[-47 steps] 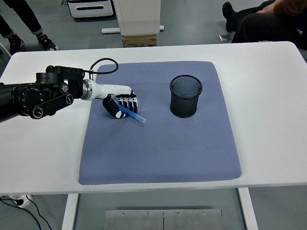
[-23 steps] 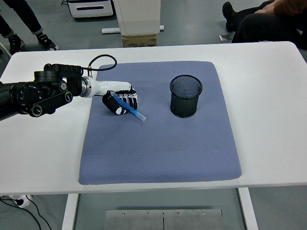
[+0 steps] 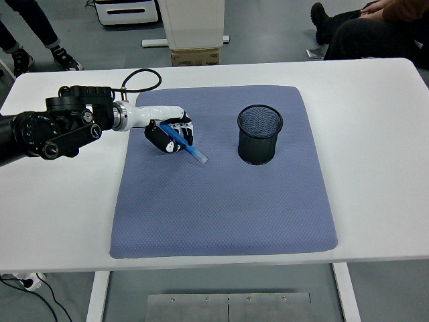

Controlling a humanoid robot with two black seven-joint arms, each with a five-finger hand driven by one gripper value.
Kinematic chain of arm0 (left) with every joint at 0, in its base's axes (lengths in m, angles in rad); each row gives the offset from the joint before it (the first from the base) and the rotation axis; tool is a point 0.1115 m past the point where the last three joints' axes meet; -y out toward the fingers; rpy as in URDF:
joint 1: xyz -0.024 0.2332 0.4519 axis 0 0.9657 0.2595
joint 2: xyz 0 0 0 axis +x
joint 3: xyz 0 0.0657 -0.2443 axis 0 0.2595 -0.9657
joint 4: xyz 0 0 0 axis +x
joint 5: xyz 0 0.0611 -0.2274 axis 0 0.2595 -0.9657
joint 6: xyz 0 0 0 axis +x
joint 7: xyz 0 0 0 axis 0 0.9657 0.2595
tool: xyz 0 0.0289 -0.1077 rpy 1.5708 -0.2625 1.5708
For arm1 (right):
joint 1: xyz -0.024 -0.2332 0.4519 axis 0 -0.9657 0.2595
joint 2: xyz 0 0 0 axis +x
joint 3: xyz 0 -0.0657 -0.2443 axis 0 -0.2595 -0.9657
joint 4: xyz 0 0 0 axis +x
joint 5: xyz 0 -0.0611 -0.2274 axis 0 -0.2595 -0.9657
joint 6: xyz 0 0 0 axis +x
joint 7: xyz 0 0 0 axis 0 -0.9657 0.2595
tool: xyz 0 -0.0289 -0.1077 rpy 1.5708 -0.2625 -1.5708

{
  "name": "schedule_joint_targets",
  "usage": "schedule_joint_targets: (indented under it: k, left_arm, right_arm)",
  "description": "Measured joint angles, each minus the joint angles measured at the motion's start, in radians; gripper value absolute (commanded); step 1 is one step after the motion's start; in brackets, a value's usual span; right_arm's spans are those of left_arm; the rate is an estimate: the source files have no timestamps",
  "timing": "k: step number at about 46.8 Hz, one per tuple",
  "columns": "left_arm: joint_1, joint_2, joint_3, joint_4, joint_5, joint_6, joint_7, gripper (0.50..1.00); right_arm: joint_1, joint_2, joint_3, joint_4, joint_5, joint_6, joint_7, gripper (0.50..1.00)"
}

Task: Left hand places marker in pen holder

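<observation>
one blue marker (image 3: 185, 145), held in the left hand (image 3: 170, 135), fingers curled around its upper part. marker slants down and to the right; lower end pokes out past the hand toward the mat (image 3: 221, 201). cannot tell whether the tip touches the mat. hand sits over the mat's upper-left area, left of the pen holder (image 3: 259, 134) and apart from it.

one pen holder: black mesh cup, upright on the mat, upper-right of centre, nothing visible inside it.

one mat: blue-grey, textured, rounded corners, lying flat on the white table (image 3: 375, 134). table bare outside the mat.

left arm (image 3: 47, 131) enters from the left edge, black housing, then a white forearm section leading to the hand; a black cable (image 3: 142, 74) loops above the wrist. right arm not seen.

room: grey floor beyond the far table edge. a white column base with a cardboard box (image 3: 196, 56) at top centre, a white unit at top left. one person's leg and shoe (image 3: 64, 60) at top left; another person's dark-trousered legs (image 3: 362, 33) at top right.
</observation>
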Motion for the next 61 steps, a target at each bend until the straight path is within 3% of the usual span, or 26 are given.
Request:
schedule_joint_targets:
  k: [23,42,61]
  left_arm:
    - [-0.004,0.001,-0.019,0.000,-0.075,0.012,-0.001,0.500]
    - [-0.018,0.005,-0.029,0.000,-0.261,0.013,-0.002,0.500]
    - [-0.039,0.007,-0.067,-0.002,-0.330,0.012,-0.002,0.500]
  right_arm:
    - [0.000,0.000,0.000,0.000,0.000,0.000,0.000,1.000]
    - [0.000,0.000,0.000,0.000,0.000,0.000,0.000,1.000]
    - [0.000,0.000,0.000,0.000,0.000,0.000,0.000,1.000]
